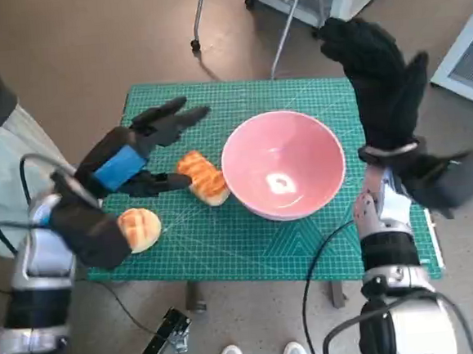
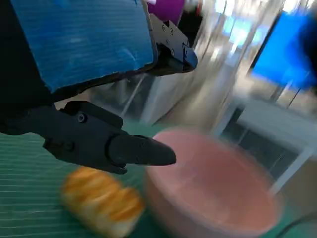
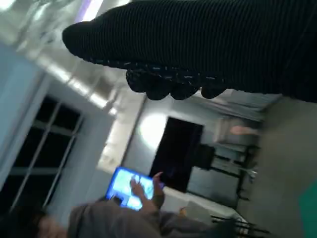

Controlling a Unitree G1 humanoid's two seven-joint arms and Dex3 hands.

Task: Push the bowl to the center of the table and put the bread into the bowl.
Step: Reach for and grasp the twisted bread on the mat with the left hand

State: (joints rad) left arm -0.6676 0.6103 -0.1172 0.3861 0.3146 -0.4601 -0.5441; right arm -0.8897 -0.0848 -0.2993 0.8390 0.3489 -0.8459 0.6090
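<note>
We see pink bowl [image 1: 283, 165] empty, glazed bread [image 1: 203, 177] beside it; left hand [image 1: 141, 156] hovers w/ fingers apart, right hand [image 1: 378, 75] raised, open.

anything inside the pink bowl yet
No bread in the pink bowl; only a bright glare shows on its bottom. Both bread pieces lie on the green mat: one touching the bowl's rim, another partly hidden by the left hand.
</note>
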